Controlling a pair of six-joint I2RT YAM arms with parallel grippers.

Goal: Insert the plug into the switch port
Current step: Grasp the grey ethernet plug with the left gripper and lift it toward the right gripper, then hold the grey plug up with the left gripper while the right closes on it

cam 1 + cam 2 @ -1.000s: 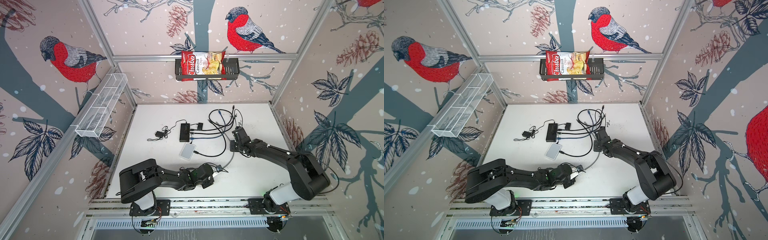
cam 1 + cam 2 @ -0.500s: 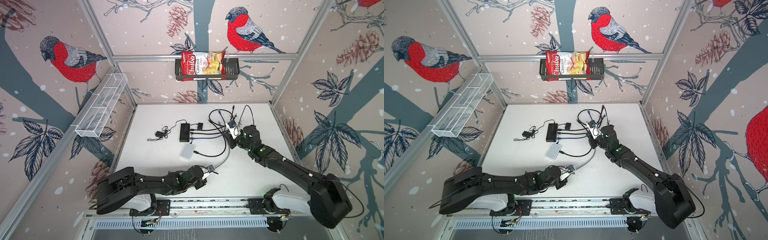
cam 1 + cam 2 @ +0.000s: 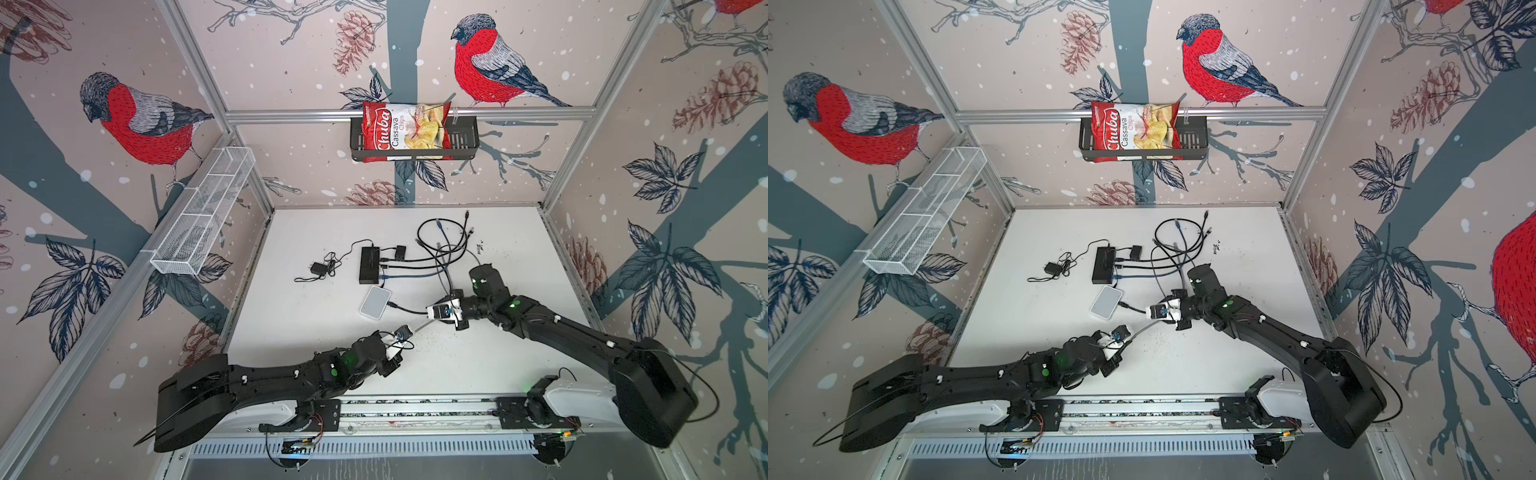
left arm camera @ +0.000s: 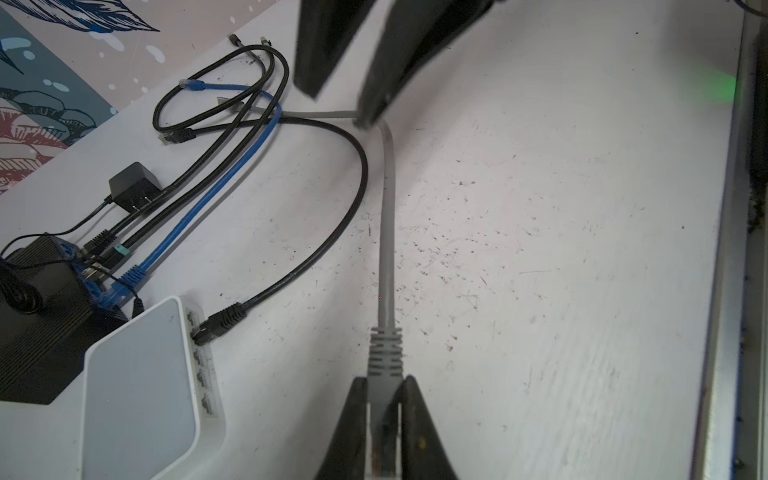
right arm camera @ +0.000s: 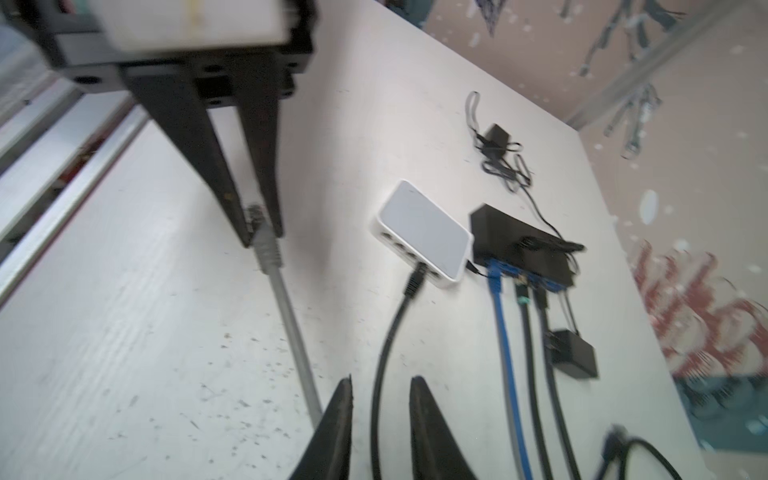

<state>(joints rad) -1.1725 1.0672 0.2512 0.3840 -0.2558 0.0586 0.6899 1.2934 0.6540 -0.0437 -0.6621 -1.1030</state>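
Up on the back wall, a black wire basket [image 3: 466, 139] hangs from a rail and holds a red bag [image 3: 405, 131] printed "Chuba Cassava Chips"; no other writing can be read. On the left wall hangs a long white mesh basket [image 3: 199, 216], split into compartments. Below, on the white desk [image 3: 498, 357], a white switch [image 3: 375, 302] lies flat with a row of ports along one side, and a black cable [image 4: 220, 322] is plugged into the end port. Just behind it sits a black box [image 3: 370, 264] with blue and dark cables plugged in. The left gripper [image 4: 384, 384] has its jaws closed tight on the grey plug [image 4: 386, 357], gripping the plug body so that the ribbed boot and grey cable [image 4: 386, 232] stick out ahead. The plug is over the front of the desk, near the white switch but apart from it. The right gripper [image 5: 381, 384] has its jaws partly apart and clamped on nothing; the black cable shows through the gap, and the grey cable passes just beside one finger.
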